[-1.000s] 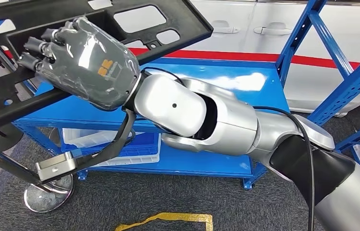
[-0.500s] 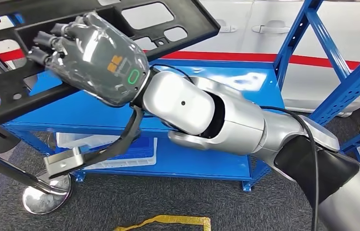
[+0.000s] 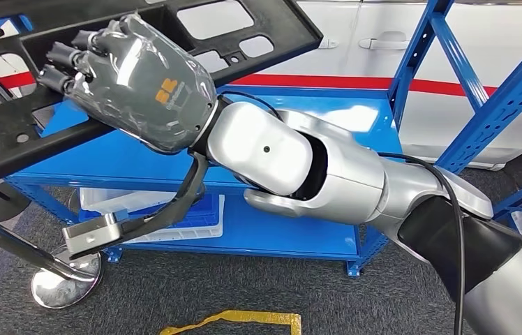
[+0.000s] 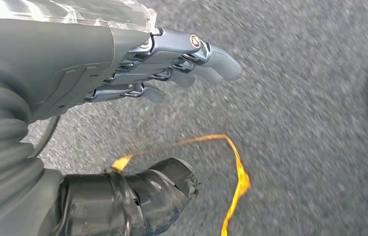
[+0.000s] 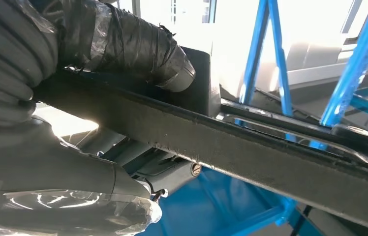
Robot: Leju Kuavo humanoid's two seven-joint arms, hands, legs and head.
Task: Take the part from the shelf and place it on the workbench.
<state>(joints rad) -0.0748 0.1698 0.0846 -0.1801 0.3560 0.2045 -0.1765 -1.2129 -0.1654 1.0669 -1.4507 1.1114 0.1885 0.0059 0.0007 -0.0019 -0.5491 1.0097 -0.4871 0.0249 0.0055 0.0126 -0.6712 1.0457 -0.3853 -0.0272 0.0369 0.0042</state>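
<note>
While the left hand [image 4: 138, 69] hangs slack over grey carpet [image 4: 310, 123] with fingers apart and nothing in them, the right hand [image 3: 129, 80] does the work: it grips a bar of the part [image 3: 258, 31], fingers curled over the top and thumb wrapped beneath. The part, a long flat black frame pierced by rounded cut-outs, is held tilted in the air in front of the blue shelf [image 3: 314, 237], clear of its decks. Judged from this, the carry step is in hand; the next move calls for turning toward the workbench without swinging the long end into the shelf uprights.
</note>
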